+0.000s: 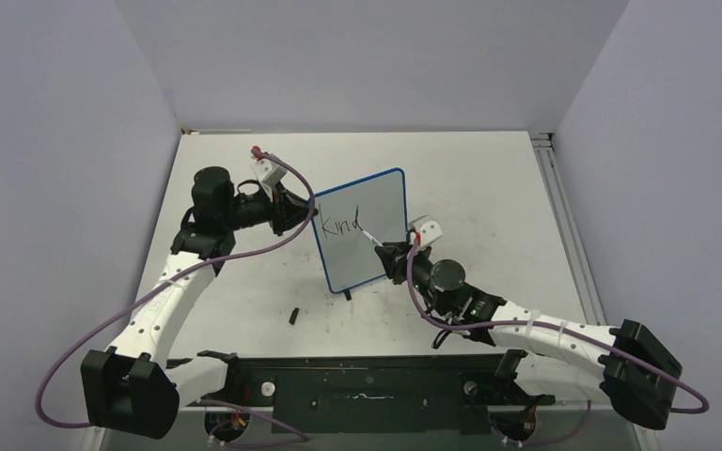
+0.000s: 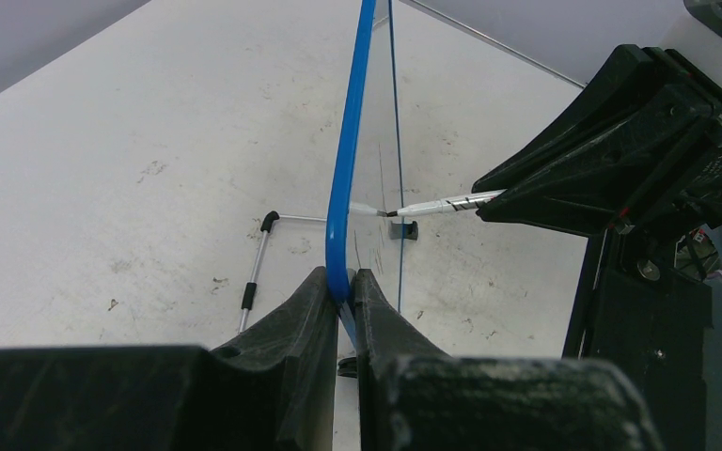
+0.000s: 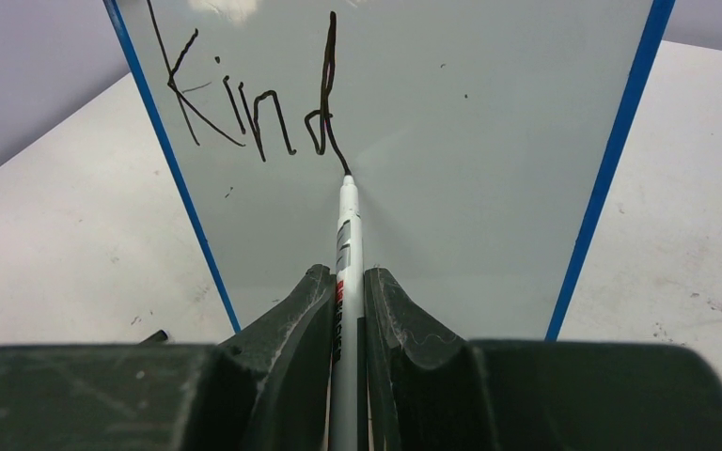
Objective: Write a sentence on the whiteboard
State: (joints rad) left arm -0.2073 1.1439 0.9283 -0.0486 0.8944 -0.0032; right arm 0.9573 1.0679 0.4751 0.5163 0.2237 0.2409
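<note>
Whiteboard (image 1: pixel 362 230): stood upright near the middle of the table (image 1: pixel 489 188), turned at a slant, with its writing face presented to the right arm. A thin blue frame with rounded corners is seen around it.
Foot (image 1: pixel 347 295): one small black foot is seen under the lower edge of the whiteboard, resting on the table.
Sentence (image 3: pixel 244 113): only the black letters "Kind" are read, set in the upper left part of the writing face.
Left gripper (image 2: pixel 343 282): clamped on the left edge of the whiteboard. The blue frame is pinched between the two fingers and the board is viewed edge-on from this wrist.
Right gripper (image 3: pixel 348 282): closed around the barrel of a marker (image 3: pixel 346 225), which is pointed away from the wrist toward the board.
Marker tip: pressed against the writing face at the bottom of the tail stroke of the "d".
Rod (image 2: pixel 256 263): a thin metal rod with black ends is seen lying on the table on the back side of the board.
Small black object (image 1: pixel 294 316): laid on the table in front of the board, apart from it and nearer the arm bases. It is possibly a marker cap, but it is too small for this to be told.
</note>
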